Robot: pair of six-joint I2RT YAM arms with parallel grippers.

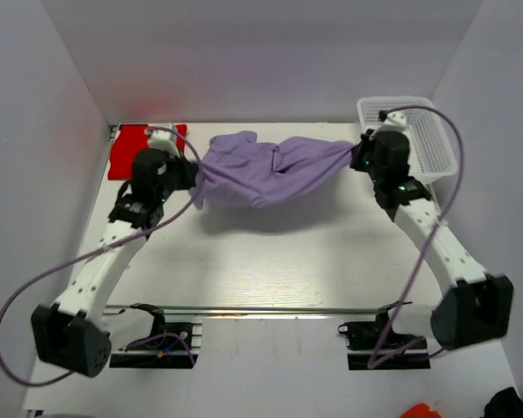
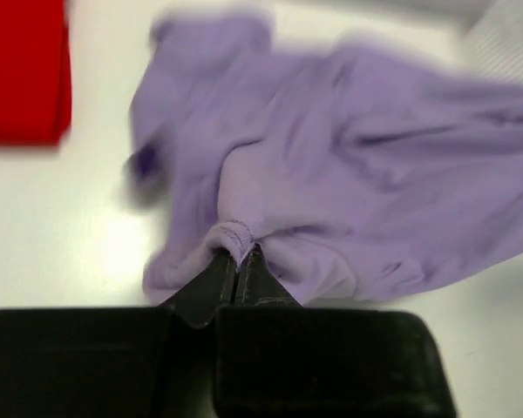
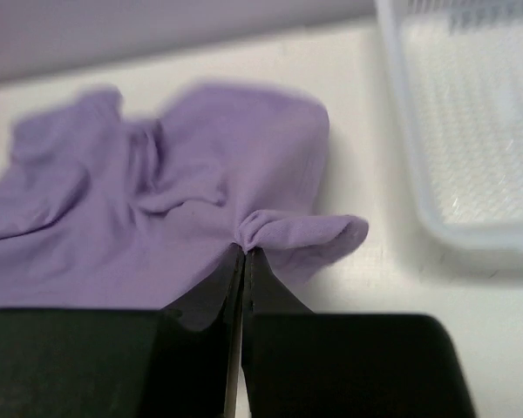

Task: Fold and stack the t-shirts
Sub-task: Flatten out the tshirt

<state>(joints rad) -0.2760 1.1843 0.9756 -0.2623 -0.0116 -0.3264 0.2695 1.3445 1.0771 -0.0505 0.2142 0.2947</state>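
Observation:
The lavender t-shirt hangs bunched between my two arms above the back of the table, casting a shadow below it. My left gripper is shut on a ribbed hem of the lavender t-shirt at its left end. At the cloth's right end my right gripper is shut on a pinched fold of the lavender t-shirt. The red t-shirt lies as a folded rectangle at the back left corner, partly hidden by my left arm; in the left wrist view the red t-shirt fills the top left.
A white mesh basket stands at the back right, right beside my right wrist, and its rim shows in the right wrist view. White walls close in the table on the left, back and right.

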